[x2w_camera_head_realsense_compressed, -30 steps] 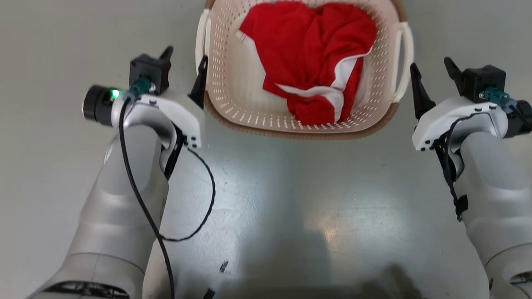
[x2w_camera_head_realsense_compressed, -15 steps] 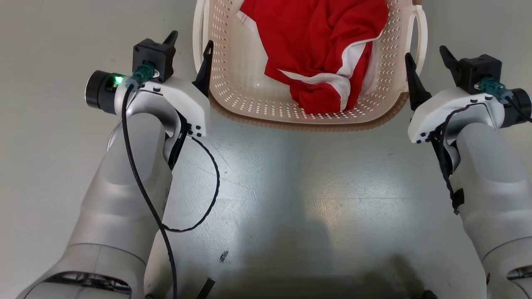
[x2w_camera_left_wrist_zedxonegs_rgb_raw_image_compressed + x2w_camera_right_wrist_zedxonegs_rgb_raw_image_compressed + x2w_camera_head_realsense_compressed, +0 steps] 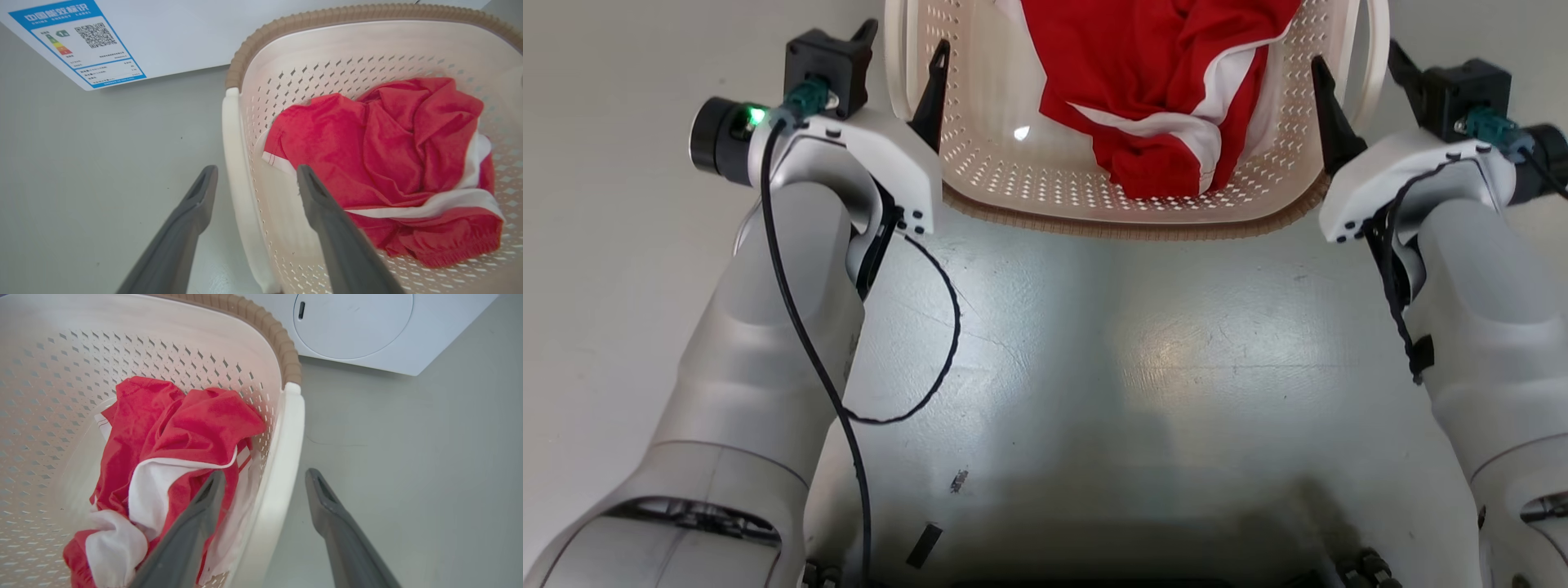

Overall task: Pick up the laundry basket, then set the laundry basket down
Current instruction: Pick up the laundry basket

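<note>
The laundry basket [image 3: 1127,229], cream-white and perforated with a brown rim, stands on the floor at the top of the head view with a red and white garment [image 3: 1160,98] inside. My left gripper [image 3: 905,41] is open and straddles the basket's left handle [image 3: 235,163], one finger inside the basket and one outside. In the left wrist view the left gripper [image 3: 257,171] has the handle between its fingers with gaps on both sides. My right gripper [image 3: 1353,55] is open and straddles the right handle [image 3: 286,449] the same way; in its own view the right gripper [image 3: 265,475] is not closed on it.
A white washing machine [image 3: 355,326] stands just beyond the basket, its energy label [image 3: 81,41] showing in the left wrist view. Grey floor [image 3: 1143,367] lies between my arms, and a black cable [image 3: 931,343] loops off my left forearm.
Both grippers have moved lower at the basket's sides. The head view has shifted too. Both grippers stay open.
</note>
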Tool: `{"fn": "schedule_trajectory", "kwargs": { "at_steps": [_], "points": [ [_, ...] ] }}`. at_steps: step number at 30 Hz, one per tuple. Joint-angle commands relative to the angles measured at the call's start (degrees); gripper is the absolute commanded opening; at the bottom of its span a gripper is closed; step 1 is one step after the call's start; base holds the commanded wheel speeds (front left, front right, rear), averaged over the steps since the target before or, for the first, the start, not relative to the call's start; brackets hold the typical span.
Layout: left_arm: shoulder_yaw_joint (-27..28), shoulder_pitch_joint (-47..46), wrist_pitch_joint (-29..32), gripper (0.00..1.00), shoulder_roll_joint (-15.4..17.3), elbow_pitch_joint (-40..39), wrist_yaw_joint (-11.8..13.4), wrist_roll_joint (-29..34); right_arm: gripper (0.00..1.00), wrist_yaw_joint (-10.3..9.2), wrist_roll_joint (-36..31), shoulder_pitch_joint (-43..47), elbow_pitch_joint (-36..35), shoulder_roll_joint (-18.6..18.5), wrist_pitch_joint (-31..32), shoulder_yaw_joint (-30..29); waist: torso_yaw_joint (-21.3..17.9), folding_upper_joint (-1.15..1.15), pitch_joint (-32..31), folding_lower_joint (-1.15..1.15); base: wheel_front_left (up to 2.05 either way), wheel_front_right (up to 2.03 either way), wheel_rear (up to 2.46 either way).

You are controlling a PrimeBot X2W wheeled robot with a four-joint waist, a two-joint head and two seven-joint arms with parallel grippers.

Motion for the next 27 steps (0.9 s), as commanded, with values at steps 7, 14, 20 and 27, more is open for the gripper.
{"fn": "schedule_trajectory", "kwargs": {
  "at_steps": [7, 14, 20, 27],
  "points": [
    [-1.2, -3.4, -0.3, 1.0, 1.5, 2.2, 0.8, -1.2, 1.0, 0.35, -0.9, -1.7, 1.5, 2.1, -0.6, 0.4, -0.5, 0.0, 2.5, 0.0, 0.0, 0.0, 0.0],
    [-2.3, -5.2, -0.3, 1.0, 1.5, 3.4, 1.1, -1.3, 1.0, 0.35, -1.7, -3.2, 2.6, 3.0, -0.6, -0.1, -0.9, 0.0, 3.8, 0.0, 0.0, 0.0, 0.0],
    [-2.8, -6.0, -0.3, 1.0, 1.5, 4.2, 1.6, -1.0, 1.0, 0.35, -1.8, -3.7, 2.8, 3.6, -0.6, -0.3, -1.3, 0.0, 4.3, 0.0, 0.0, 0.0, 0.0],
    [-3.1, -6.9, -0.3, 1.0, 1.5, 5.2, 1.8, -0.8, 1.0, 0.35, -1.7, -3.9, 2.8, 3.9, -0.6, -0.2, -1.5, 0.0, 4.6, 0.0, 0.0, 0.0, 0.0]
  ]
}}
